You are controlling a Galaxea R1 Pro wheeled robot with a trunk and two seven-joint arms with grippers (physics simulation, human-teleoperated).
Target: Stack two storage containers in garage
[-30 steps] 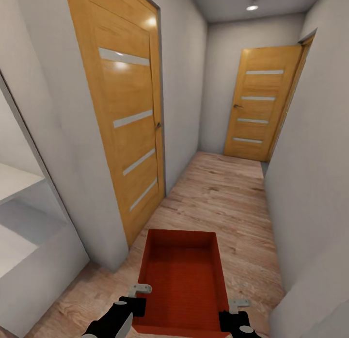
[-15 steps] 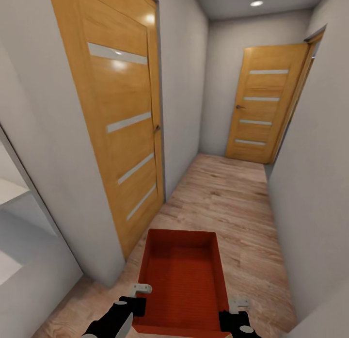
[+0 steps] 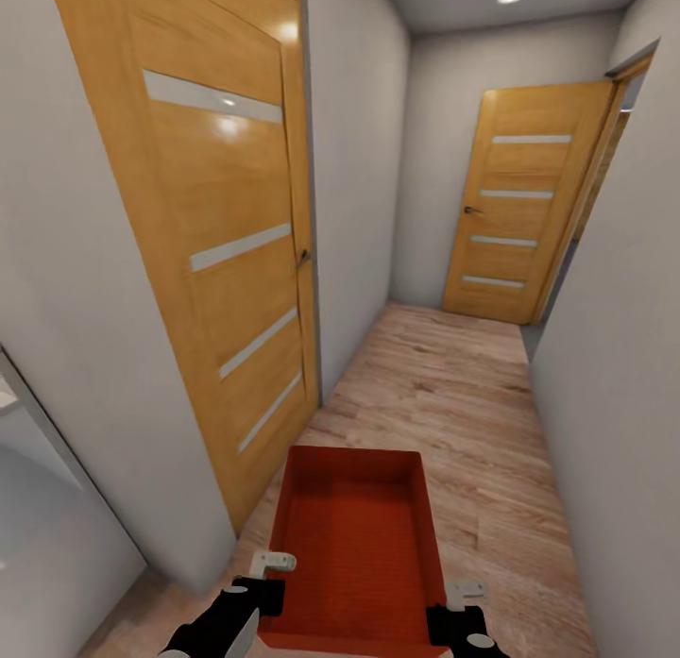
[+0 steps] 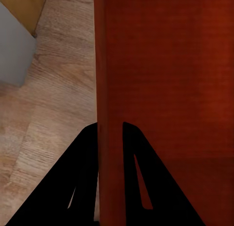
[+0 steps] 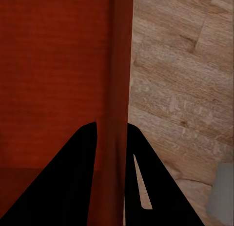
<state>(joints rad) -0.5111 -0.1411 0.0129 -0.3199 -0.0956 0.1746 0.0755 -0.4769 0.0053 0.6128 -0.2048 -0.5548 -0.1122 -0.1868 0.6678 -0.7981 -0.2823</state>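
Container (image 3: 357,545) clamped by left gripper (image 4: 110,138) and right gripper (image 5: 112,138) — narrow corridor, doors (image 3: 231,233) alongside and ahead.

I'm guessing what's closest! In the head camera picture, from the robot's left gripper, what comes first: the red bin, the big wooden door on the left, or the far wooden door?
1. Orange-red rectangular bin, clamped by the left gripper.
2. Big wooden door, left wall.
3. Far wooden door, hallway's end.

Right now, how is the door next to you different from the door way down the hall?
The near door is set in the side wall on the robot's left, while the far door is at the corridor's end. The near door looks shut in its frame; the far door stands wide open, swung out from the doorway in the right wall. Both are orange wood with four pale horizontal strips.
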